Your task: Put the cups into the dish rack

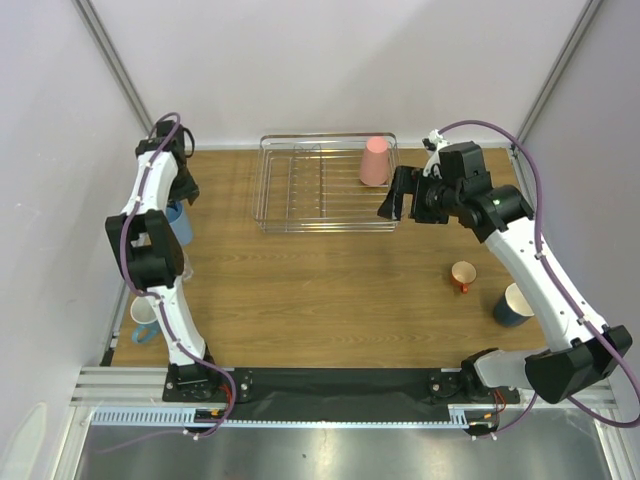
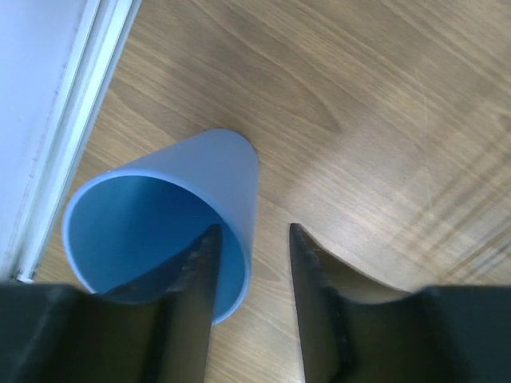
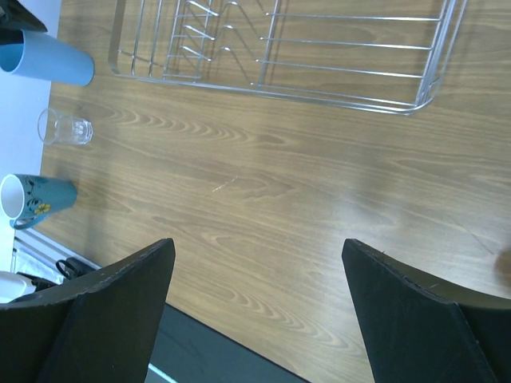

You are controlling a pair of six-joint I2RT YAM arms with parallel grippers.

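Cups stand scattered on the worktop [image 1: 330,290]; only the pink tumbler [image 1: 375,162] sits, inverted, in the far right corner of the dish rack [image 1: 320,228]. The light blue tumbler [image 2: 160,215] stands at the left edge, well apart from the rack. The left tool [image 2: 254,239], partly open and gripping nothing yet, straddles one side of its rim, with one finger inside the mouth and the other outside, just clear of the wall. Risk: a pinch on a single thin, tapered wall may tip the tumbler, or let it pivot and slip on lifting. The left arm reaches along the left edge, wrist bent down over the tumbler. The right tool [image 3: 257,247] hovers wide open and empty beside the rack's near right corner.
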